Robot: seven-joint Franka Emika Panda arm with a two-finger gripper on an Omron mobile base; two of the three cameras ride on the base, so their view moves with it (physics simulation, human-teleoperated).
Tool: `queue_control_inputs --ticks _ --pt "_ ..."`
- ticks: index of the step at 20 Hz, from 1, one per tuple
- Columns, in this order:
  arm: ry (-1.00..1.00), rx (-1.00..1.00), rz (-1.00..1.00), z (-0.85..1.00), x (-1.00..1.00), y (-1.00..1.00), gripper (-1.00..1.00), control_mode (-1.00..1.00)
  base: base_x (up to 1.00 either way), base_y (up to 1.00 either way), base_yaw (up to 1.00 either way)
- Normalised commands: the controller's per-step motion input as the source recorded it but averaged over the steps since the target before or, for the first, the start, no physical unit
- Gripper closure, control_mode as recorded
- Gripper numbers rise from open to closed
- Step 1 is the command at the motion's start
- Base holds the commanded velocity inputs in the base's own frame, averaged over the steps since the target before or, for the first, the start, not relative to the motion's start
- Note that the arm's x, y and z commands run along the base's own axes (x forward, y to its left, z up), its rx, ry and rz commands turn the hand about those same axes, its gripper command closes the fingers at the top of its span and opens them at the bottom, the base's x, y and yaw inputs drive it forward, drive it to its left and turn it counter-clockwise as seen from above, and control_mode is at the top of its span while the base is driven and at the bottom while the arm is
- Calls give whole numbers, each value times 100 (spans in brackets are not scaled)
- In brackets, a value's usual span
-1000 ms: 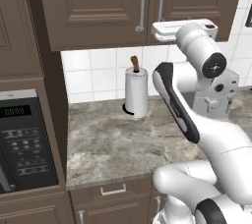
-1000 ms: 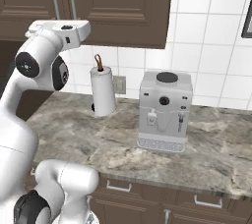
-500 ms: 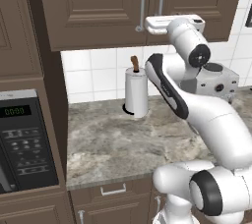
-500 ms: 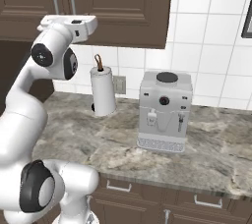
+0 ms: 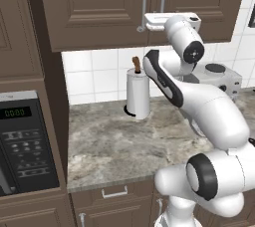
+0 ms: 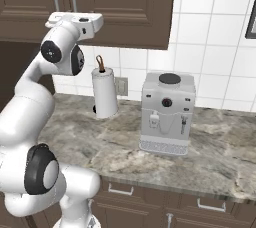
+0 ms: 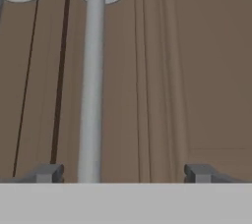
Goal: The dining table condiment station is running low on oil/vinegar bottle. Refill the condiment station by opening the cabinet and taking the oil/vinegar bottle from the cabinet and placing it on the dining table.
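I have the tool (image 7: 120, 173) spread wide against the dark brown wooden wall cabinet (image 5: 99, 7), upper centre of frame. Its long silver bar handle (image 7: 92, 85) runs lengthwise between the fingertips, nearer the left one. Doors closed; I judge the bottle sits inside, unseen.

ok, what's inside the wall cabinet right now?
Cannot tell. Both doors of the cabinet are shut, so the contents are covered. Visible: raised brown panels and the right door's silver bar handle, standing between the open gripper fingertips, not clamped.
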Motion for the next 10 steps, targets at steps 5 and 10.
queue_control_inputs --ticks 5,10 --pt "0 1 0 0 59 0 -100 -100 0 0 0" --pt "1 0 0 0 33 0 100 -100 0 0 0"
